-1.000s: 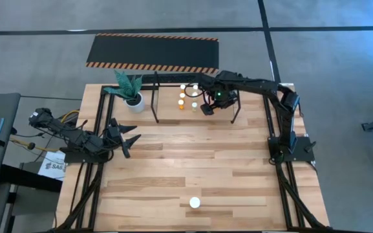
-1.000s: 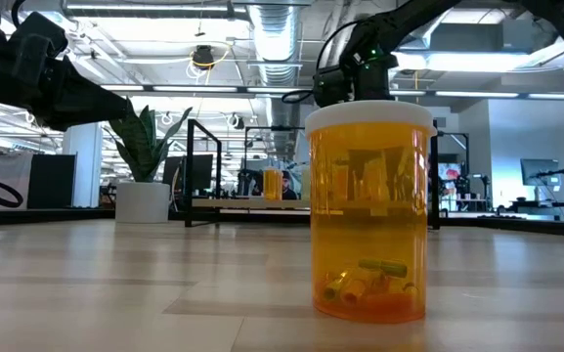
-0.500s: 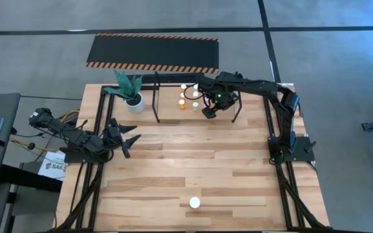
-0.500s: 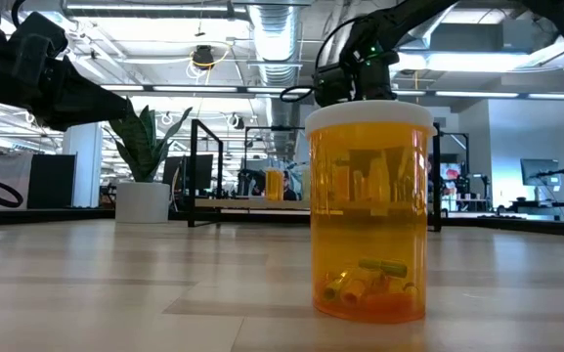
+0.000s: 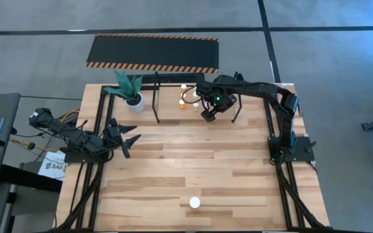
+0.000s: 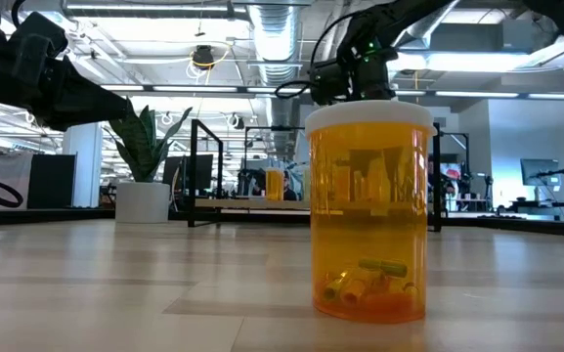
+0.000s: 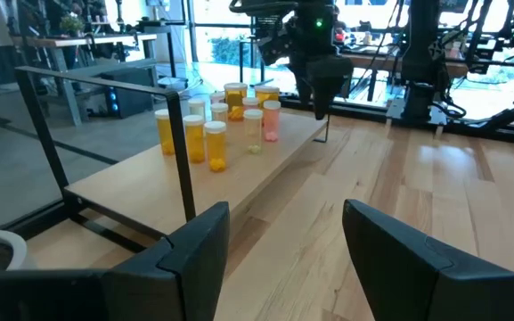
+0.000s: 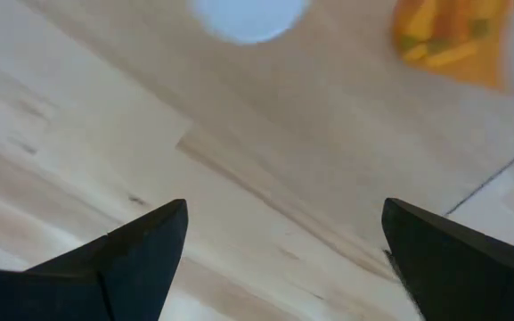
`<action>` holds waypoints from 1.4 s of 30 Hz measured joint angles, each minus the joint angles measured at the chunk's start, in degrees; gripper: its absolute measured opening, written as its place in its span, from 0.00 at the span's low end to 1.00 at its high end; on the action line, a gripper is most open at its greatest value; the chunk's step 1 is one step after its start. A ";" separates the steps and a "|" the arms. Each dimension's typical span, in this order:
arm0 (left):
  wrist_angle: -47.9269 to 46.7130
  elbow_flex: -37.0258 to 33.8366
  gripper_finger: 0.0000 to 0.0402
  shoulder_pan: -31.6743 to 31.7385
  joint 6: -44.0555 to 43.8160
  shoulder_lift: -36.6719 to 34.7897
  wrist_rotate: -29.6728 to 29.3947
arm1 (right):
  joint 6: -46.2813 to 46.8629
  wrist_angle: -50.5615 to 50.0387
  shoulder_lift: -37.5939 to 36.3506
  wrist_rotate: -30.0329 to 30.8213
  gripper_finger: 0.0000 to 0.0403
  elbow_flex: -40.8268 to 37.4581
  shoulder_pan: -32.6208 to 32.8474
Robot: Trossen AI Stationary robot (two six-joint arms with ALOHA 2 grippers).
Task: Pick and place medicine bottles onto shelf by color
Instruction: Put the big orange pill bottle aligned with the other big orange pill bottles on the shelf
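Right gripper (image 5: 207,115) over shelf (image 5: 167,103) front edge, fingers (image 8: 141,241) wide apart, empty; bottles (image 5: 185,97) clustered on shelf just beyond, none between fingers. 1 bottle (image 5: 194,202) alone at near bench (image 5: 186,162) edge. Left gripper (image 5: 129,139) idle at bench's left, fingers (image 7: 194,241) parted, empty.

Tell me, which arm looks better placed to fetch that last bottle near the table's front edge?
Probably the right: its open gripper already points down, about as near the lone medicine bottle, while the left gripper, part open and empty, points sideways.
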 joint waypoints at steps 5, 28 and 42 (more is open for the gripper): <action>-0.02 0.02 0.52 0.00 -0.01 0.01 0.01 | 0.82 0.06 0.02 -0.03 0.99 0.00 2.75; -0.02 0.02 0.52 0.00 0.00 0.02 0.02 | 50.93 5.08 0.11 -1.14 0.96 0.00 31.20; 0.00 0.01 0.52 0.00 -0.01 0.01 0.02 | 78.43 14.56 0.13 1.47 0.96 0.00 46.87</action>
